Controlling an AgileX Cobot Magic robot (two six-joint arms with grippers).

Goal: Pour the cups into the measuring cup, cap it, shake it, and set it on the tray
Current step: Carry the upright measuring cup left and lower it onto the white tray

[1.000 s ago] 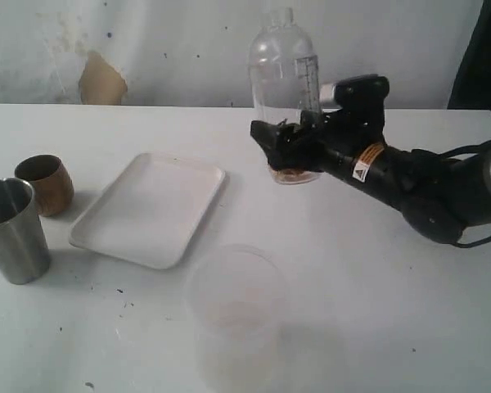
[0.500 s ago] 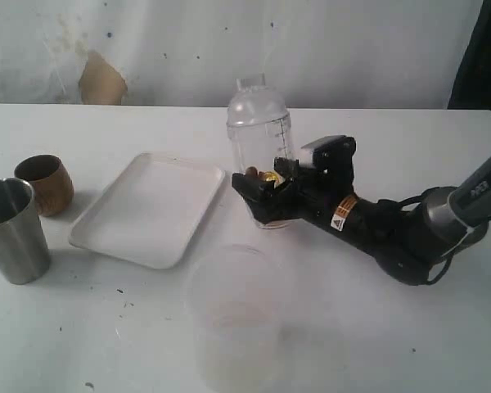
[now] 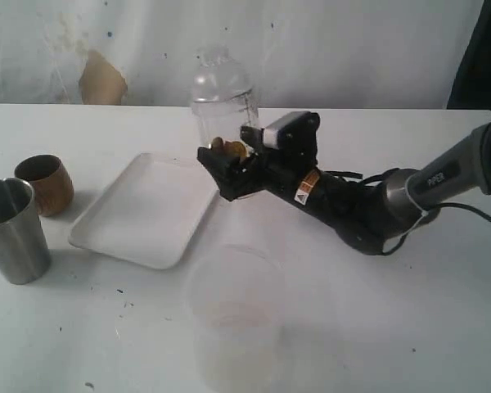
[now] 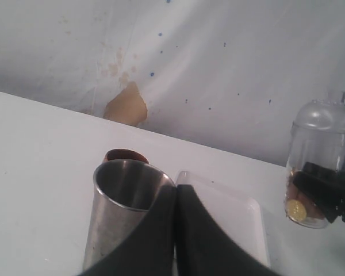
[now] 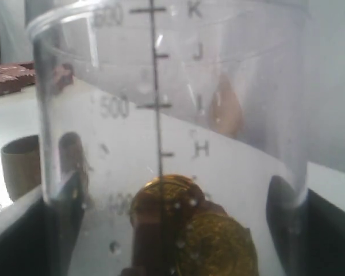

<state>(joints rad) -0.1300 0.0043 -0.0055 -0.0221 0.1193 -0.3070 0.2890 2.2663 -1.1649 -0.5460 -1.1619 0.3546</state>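
**Flat light, soft focus up close**

Exterior view: even, diffuse light, and the white desk (image 3: pixel 393 327) is close to washed out. Shadows are soft and short beside the steel tumbler (image 3: pixel 15 229) and along the near rim of the tray (image 3: pixel 127 255). The frosted tub (image 3: pixel 233 315) in the foreground is low-contrast and almost melts into the desk. The measuring cup (image 3: pixel 221 90) is hazy at the top.

Left wrist view: cooler and dimmer. The left tool (image 4: pixel 174 198) is a black, defocused silhouette.

Right wrist view: the cup fills the frame in soft focus, with reflections on its wall. The marks are legible.

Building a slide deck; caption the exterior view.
Right claw grips the capped measuring cup beside the white tray.
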